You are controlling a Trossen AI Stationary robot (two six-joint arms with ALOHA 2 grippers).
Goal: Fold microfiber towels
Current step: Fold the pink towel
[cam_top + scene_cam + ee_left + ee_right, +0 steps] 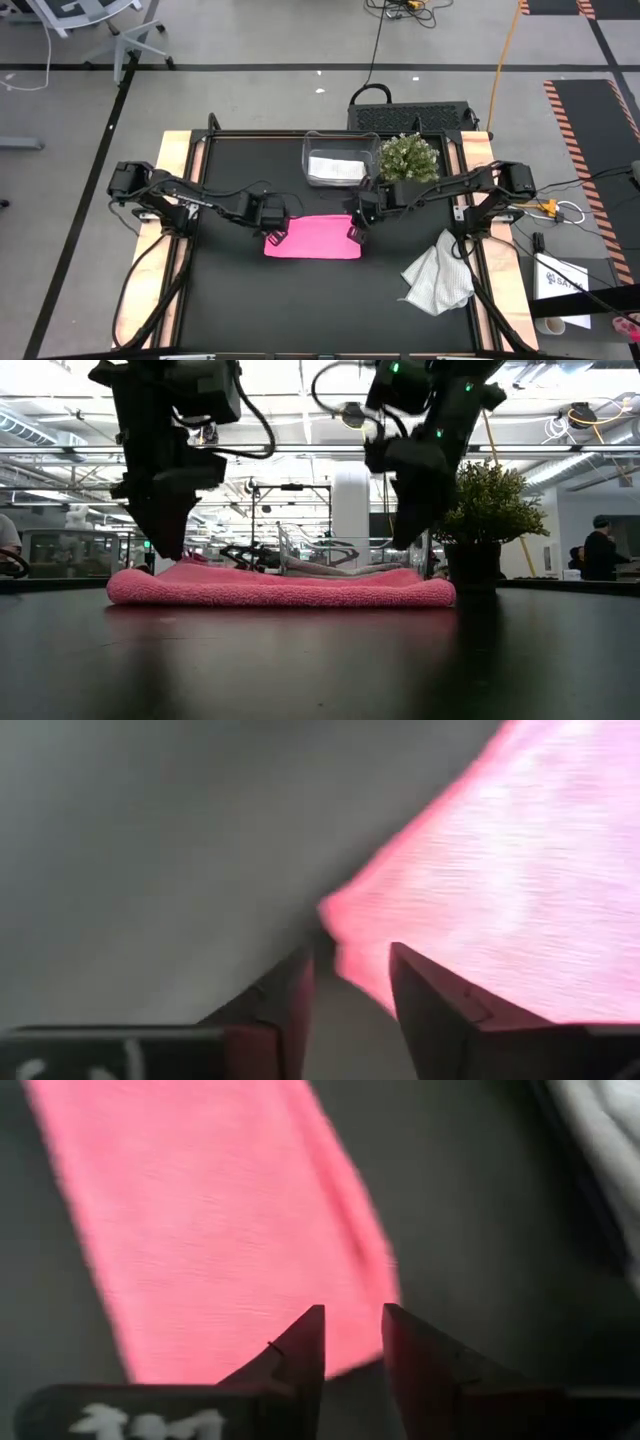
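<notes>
The bright pink towel [313, 238] lies folded into a flat strip at the middle of the black table; it also shows in the low view [280, 588]. My left gripper [275, 232] stands over its left end, fingers a little apart, with the pink corner [345, 920] just beyond the fingertips [352, 955]. My right gripper [357, 230] stands over its right end, fingers a little apart [353, 1312], clear above the cloth in the low view [405, 545]. A pale grey towel [438, 275] lies crumpled at the table's right side. A white towel [335, 168] lies in the clear bin.
The clear plastic bin [340, 150] stands at the far middle of the table, with a potted green plant [410, 160] to its right, close behind my right arm. Wooden rails [172, 200] run along the table's left and right sides.
</notes>
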